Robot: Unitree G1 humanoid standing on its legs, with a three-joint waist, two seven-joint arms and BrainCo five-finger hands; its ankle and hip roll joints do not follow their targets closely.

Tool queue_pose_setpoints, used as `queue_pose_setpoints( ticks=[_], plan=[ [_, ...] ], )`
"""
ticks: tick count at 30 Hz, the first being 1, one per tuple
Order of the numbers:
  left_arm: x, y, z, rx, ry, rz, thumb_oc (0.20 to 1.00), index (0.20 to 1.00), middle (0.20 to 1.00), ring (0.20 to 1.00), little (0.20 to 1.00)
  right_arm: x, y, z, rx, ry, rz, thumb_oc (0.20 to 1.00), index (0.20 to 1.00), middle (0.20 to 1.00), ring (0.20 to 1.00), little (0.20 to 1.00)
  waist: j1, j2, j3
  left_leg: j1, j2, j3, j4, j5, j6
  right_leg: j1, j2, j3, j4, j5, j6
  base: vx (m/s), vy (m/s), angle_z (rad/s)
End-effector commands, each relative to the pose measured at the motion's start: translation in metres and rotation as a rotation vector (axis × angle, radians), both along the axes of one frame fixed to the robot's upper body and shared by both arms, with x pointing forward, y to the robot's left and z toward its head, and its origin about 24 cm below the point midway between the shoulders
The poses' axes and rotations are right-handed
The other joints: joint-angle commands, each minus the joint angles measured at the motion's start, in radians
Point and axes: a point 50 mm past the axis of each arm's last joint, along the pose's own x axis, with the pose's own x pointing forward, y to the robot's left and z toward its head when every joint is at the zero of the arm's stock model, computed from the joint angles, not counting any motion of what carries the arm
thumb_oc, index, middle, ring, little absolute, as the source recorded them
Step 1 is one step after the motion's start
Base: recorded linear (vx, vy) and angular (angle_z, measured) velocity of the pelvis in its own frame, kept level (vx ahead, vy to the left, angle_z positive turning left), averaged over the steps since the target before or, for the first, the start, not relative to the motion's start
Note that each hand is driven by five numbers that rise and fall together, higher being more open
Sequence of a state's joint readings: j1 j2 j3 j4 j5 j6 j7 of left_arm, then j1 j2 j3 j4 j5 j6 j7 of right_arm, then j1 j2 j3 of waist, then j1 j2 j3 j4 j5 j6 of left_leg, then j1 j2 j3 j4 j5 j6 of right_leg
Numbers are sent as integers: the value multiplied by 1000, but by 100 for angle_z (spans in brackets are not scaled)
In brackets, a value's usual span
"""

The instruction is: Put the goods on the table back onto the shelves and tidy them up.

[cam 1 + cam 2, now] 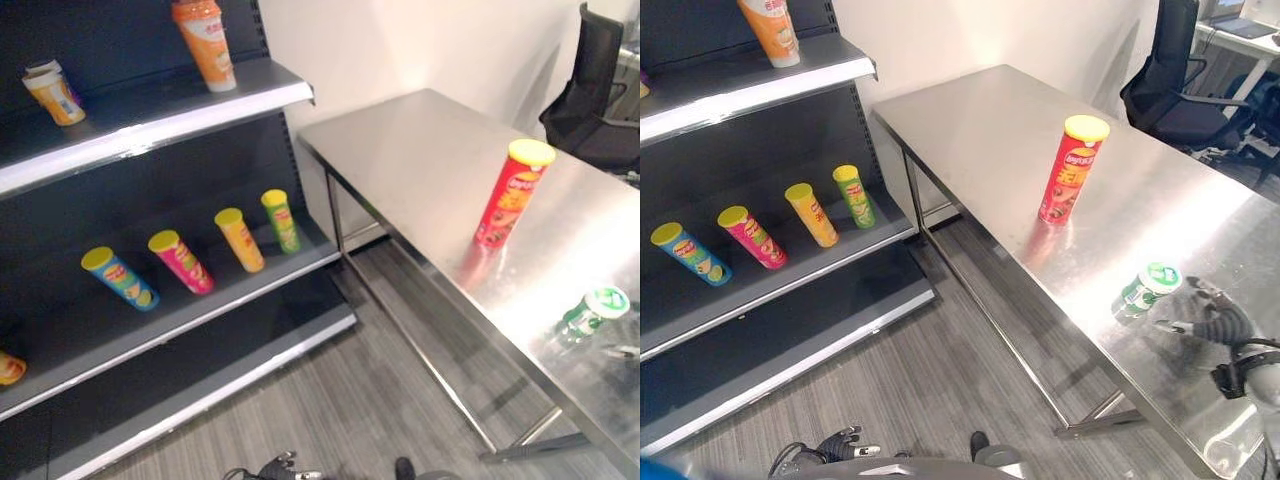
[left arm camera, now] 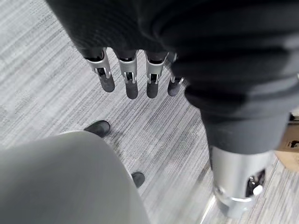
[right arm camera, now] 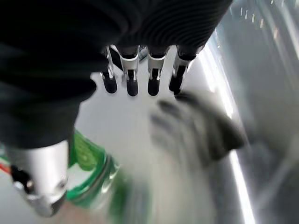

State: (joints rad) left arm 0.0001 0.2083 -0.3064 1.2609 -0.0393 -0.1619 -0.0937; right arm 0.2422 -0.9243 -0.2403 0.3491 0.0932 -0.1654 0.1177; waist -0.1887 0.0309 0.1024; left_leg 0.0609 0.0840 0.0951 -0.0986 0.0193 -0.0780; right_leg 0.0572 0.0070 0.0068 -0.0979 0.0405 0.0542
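Two cans remain on worktop [image 1: 990, 130]; right hand [image 1: 1210, 322], fingers spread, nears green can [image 1: 1143, 291] at lower right; should wrap mid-body squarely before lifting.

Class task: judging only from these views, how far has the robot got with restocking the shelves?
Done: four cans stand on the middle shelf. In hand: nothing; the right hand is open beside the green can; the left hand hangs open. Left: the green can and the red can on the table.

Bright glare on table [image 1: 560, 250]; right wrist view blurred
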Motion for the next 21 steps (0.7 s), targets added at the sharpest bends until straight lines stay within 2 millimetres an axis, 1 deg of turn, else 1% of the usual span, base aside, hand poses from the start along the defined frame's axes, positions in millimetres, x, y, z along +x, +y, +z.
queue_pose_setpoints(
  ticks=[1,6,10,12,15,21],
  plan=[
    [23,15,7,32,-51,17,1000,1000,1000,1000,1000,10,4,15,29,-90,35,1000,1000,1000,1000,1000,46,-72,-20,76,23,38,13,-61,-45,7,-57,55,75,-98,74,0,0,0],
    [22,11,6,24,-50,15,1000,1000,1000,1000,1000,14,8,14,3,-121,31,1000,1000,1000,1000,1000,51,-63,-21,82,24,43,12,-63,-44,13,-58,54,72,-101,73,0,0,0],
    [21,8,6,24,-47,7,1000,1000,1000,1000,1000,16,6,17,-84,-127,8,1000,1000,1000,1000,1000,54,-56,-23,86,23,39,11,-65,-41,19,-59,54,71,-104,71,0,0,0],
    [22,5,5,23,-49,6,1000,1000,1000,1000,1000,16,3,20,-128,-177,-39,1000,1000,1000,1000,1000,56,-49,-24,86,23,38,11,-69,-40,23,-59,49,70,-108,70,0,0,0],
    [22,4,5,26,-47,0,1000,1000,1000,1000,1000,17,3,22,-172,-210,-67,1000,1000,1000,1000,1000,60,-45,-25,89,21,35,11,-73,-38,28,-58,46,70,-112,68,0,0,0],
    [25,1,5,32,-57,-12,1000,1000,1000,1000,1000,25,9,25,-135,-304,-88,1000,1000,1000,1000,1000,70,-43,-25,93,21,31,11,-75,-36,34,-60,40,68,-114,68,0,0,0]
  ],
)
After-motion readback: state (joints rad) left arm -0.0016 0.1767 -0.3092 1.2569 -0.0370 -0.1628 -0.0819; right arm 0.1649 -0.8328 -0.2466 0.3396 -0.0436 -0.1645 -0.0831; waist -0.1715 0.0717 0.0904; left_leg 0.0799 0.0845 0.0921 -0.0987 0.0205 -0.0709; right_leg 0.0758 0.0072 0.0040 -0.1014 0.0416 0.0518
